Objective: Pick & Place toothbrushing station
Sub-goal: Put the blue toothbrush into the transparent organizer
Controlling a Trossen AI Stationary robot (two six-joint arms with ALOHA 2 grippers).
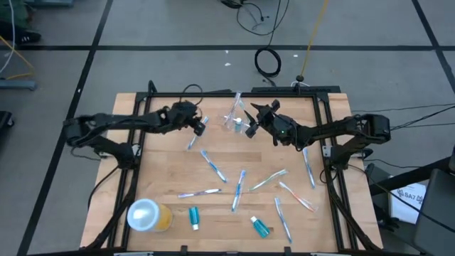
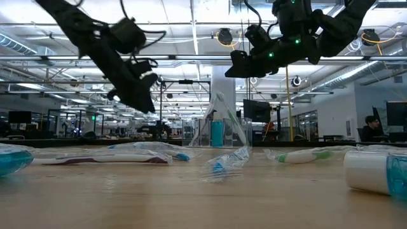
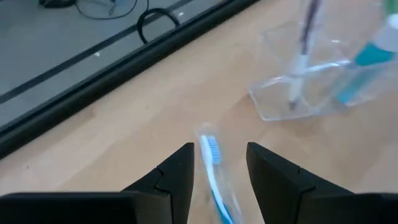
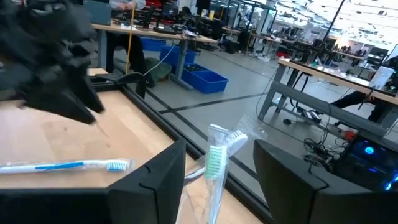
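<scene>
Clear plastic cup (image 1: pixel 234 119) at far middle of table, light, tippy. My left gripper (image 3: pixel 217 168) part open, above blue toothbrush (image 3: pixel 212 167), not gripping it. My right gripper (image 4: pixel 217 168) part open beside wrapped green toothbrush (image 4: pixel 216 160). Slim, slippery; take mid-handle.

Clear cup (image 1: pixel 234 119) upper centre; blue-and-white toothbrushes (image 1: pixel 213 166) mid-frame; teal tubes (image 1: pixel 261 227) and orange-yellow cup (image 1: pixel 151 215) along the bottom.
</scene>
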